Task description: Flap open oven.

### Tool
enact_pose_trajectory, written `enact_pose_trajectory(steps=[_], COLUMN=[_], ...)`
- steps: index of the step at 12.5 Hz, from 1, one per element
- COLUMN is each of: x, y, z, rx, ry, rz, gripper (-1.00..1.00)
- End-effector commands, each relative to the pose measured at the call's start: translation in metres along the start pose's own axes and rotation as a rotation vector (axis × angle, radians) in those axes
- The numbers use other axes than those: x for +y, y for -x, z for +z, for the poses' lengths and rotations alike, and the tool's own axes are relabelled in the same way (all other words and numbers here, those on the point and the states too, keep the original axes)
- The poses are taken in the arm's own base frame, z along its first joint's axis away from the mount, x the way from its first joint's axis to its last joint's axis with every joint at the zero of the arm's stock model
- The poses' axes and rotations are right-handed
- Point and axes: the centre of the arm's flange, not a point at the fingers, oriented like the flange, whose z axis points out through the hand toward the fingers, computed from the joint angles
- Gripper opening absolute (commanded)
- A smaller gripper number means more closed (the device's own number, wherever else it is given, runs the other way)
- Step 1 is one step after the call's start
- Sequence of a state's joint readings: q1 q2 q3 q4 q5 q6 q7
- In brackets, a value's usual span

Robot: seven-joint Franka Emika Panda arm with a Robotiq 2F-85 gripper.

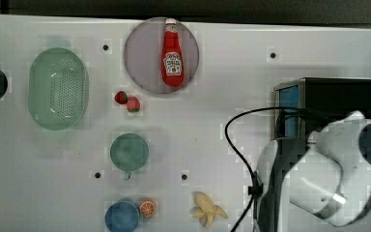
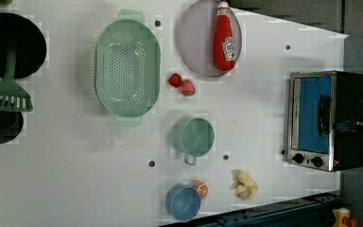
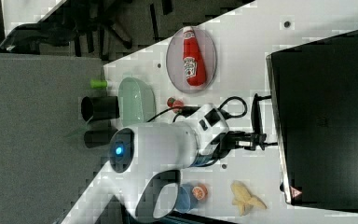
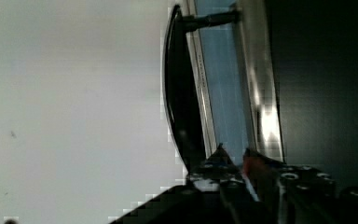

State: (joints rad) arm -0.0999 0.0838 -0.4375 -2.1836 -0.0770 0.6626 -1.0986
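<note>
- The gripper [image 4: 233, 156] sits at the top edge of the oven [image 2: 326, 120], right by the glass door, with its jaws nearly shut and only a thin gap between them.
- In the wrist view, the black handle [image 4: 179, 93] is just beside the jaws, and I cannot tell if they touch it.
- The left view shows the knobs [image 2: 307, 160].
- The top view shows the white arm [image 1: 338, 169] covering much of the oven.

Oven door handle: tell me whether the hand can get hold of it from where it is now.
Probably yes. The hand sits right at the oven front, fingertips beside the handle with nothing between them. The door looks shut, and the table before it is free for it to drop.
</note>
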Motion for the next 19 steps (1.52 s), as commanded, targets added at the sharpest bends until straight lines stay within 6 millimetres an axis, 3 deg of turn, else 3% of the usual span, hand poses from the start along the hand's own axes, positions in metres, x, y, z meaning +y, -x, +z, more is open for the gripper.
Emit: enact_pose_trajectory(steps=[1,5,9,12,19], x=[-0.008,-0.013,-0.029,-0.058,-0.147], y=[-0.011,-0.006,-0.011,-0.015,-0.011], z=[0.001,0.031,0.038,0.043,0.070], rx=[0.089,0.076,0.070,0.048,0.019], ry=[0.034,0.039,0.046,0.084,0.289], rz=[-0.077,-0.083,-0.110,-0.146,-0.138], gripper=[-0.65,-0.65,-0.65,-0.65,-0.65])
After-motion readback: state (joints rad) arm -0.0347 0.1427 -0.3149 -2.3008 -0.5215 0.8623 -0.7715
